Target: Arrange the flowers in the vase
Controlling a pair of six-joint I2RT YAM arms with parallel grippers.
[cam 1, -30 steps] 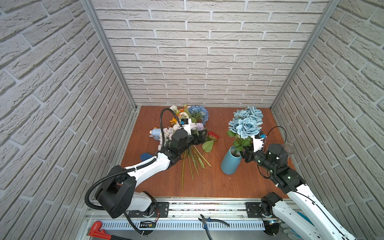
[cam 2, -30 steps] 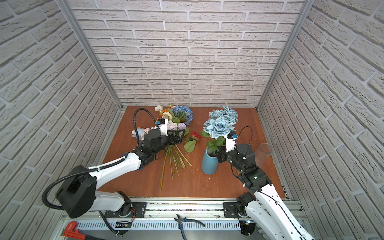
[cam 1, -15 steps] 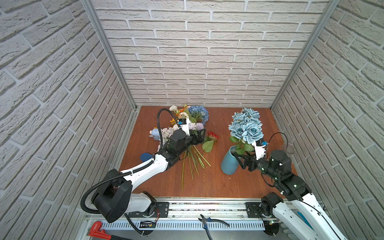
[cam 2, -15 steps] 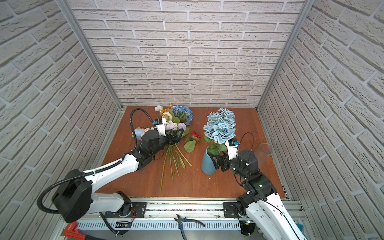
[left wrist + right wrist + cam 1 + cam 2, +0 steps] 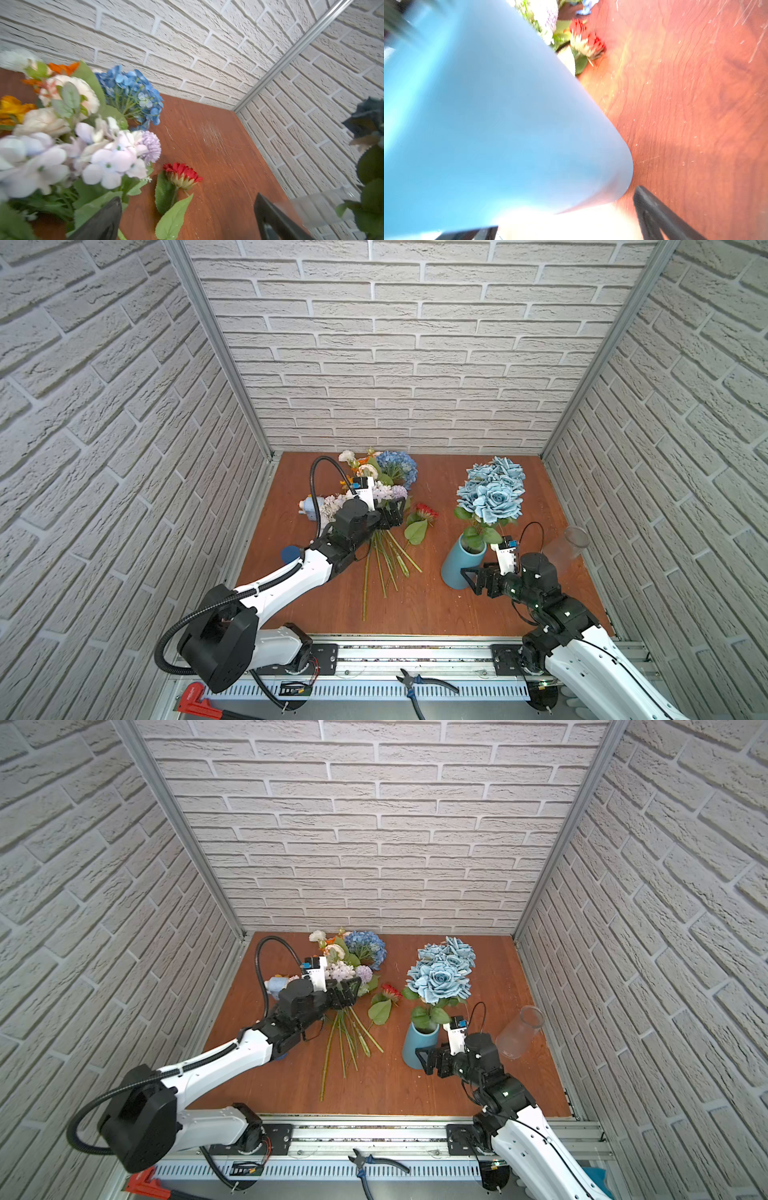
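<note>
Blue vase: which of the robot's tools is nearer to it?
Right. The right tool is open beside the blue vase; the left tool is over the loose flowers, well apart.

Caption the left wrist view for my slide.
Open jaws frame a red daisy-like bloom lying beside lilac-white flower clusters.
</note>
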